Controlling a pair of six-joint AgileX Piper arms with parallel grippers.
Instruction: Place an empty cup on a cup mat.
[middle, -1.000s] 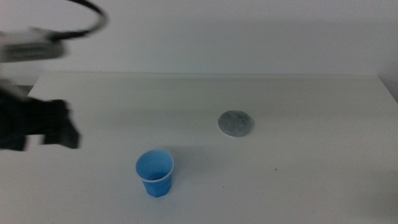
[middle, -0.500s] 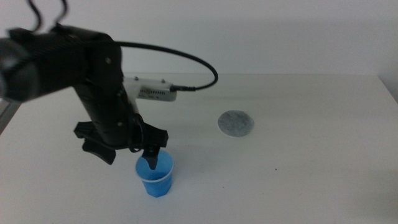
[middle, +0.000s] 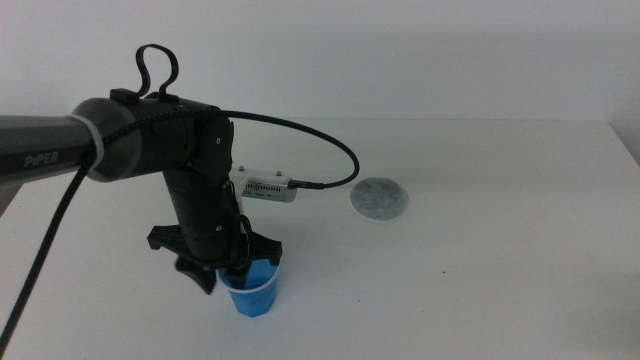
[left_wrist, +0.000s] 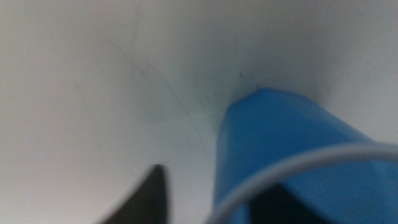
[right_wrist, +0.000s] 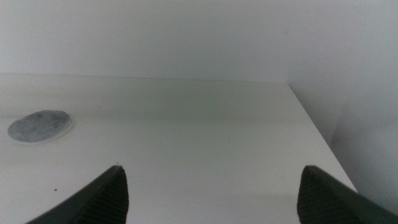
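Observation:
The bright-blue cup (middle: 254, 293) stands upright near the table's front, left of centre. My left gripper (middle: 229, 268) points down at the cup's rim. In the left wrist view the cup (left_wrist: 292, 137) fills the near side; the left gripper (left_wrist: 217, 186) straddles its wall, one jaw outside, the other dark inside the rim, with a gap left to the wall. The grey cup mat (middle: 380, 199) lies flat to the cup's far right, apart from it, and also shows in the right wrist view (right_wrist: 40, 125). My right gripper (right_wrist: 217, 199) is open and empty, out of the middle view.
The white table (middle: 500, 270) has its right edge near the right gripper (right_wrist: 317, 137). A pale wall stands behind it. The left arm's black cable (middle: 320, 180) loops over the table between the arm and the mat.
My left arm has swung in from the left over the cup and come down, so that its jaws now stand around the cup's wall. The cup and mat have not moved.

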